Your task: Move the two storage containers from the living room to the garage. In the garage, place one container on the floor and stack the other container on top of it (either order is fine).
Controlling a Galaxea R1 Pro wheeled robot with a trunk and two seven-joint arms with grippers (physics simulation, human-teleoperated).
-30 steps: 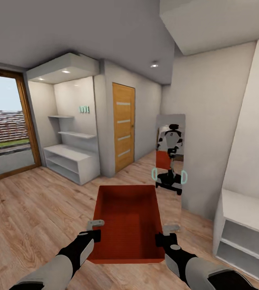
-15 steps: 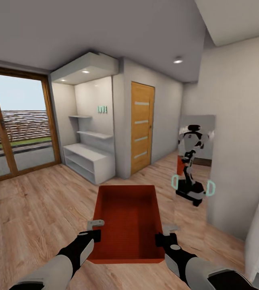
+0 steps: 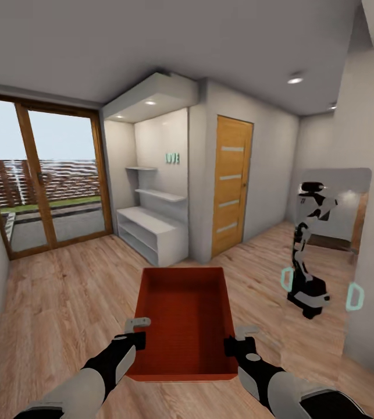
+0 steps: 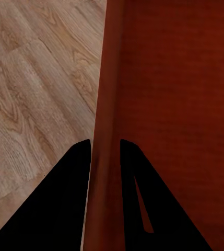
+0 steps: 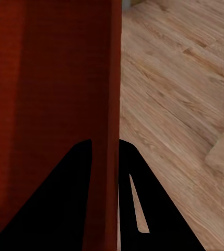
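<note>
One orange-red storage container (image 3: 184,317) hangs level in front of me over the light wood plank floor (image 3: 64,302) of the living room. My left gripper (image 3: 137,330) is shut on its left wall near the close corner. My right gripper (image 3: 240,338) is shut on its right wall. In the left wrist view the dark fingers (image 4: 70,178) of the left gripper (image 4: 105,144) straddle the thin red wall (image 4: 109,78). In the right wrist view the right gripper (image 5: 105,142) pinches the other wall (image 5: 114,68) the same way. The bin is empty.
Ahead stands a wooden door (image 3: 232,183) with a white shelf alcove (image 3: 152,233) beside it. Wood-framed glass doors (image 3: 53,186) are at the left. A wall mirror (image 3: 326,244) at the right reflects the robot. A white wall (image 3: 373,233) stands close on the right.
The whole picture has slid to the right, so the camera has turned left. The container sits the same in both grippers.
</note>
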